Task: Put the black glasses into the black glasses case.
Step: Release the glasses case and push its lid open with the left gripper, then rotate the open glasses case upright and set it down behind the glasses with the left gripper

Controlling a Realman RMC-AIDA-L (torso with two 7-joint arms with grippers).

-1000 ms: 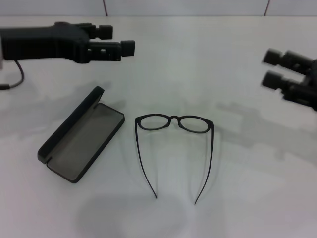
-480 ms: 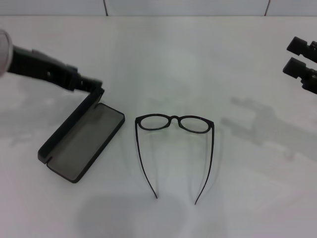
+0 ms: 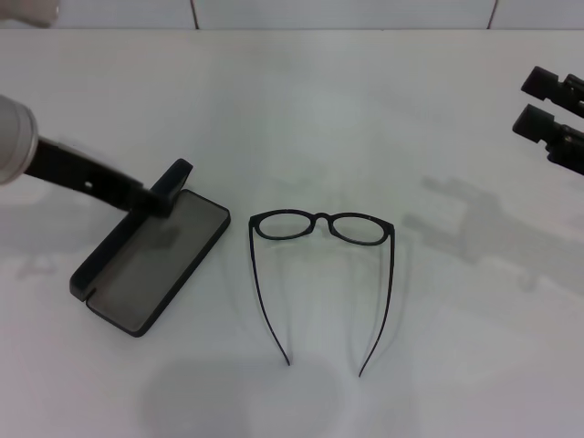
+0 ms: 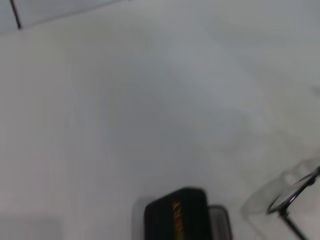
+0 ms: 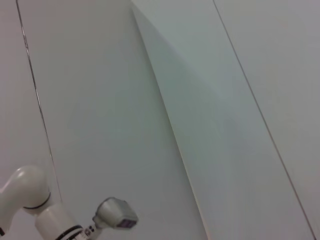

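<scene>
The left claw (image 3: 157, 203) has dropped low. A moment ago it hung high over the white surface (image 3: 365, 109); now its tip sits right at the raised lid of the black glasses case (image 3: 151, 260). I cannot tell how wide it is open, or if it holds the lid. The case lies open, its grey inside showing. The black glasses (image 3: 321, 274) have not moved. They lie flat just past the case, on the far side from this claw, arms spread. The right claw (image 3: 547, 105) has pulled back, far off, holding nothing, fingers apart. The case looks steadied, so opening its lid wider probably comes next.
</scene>
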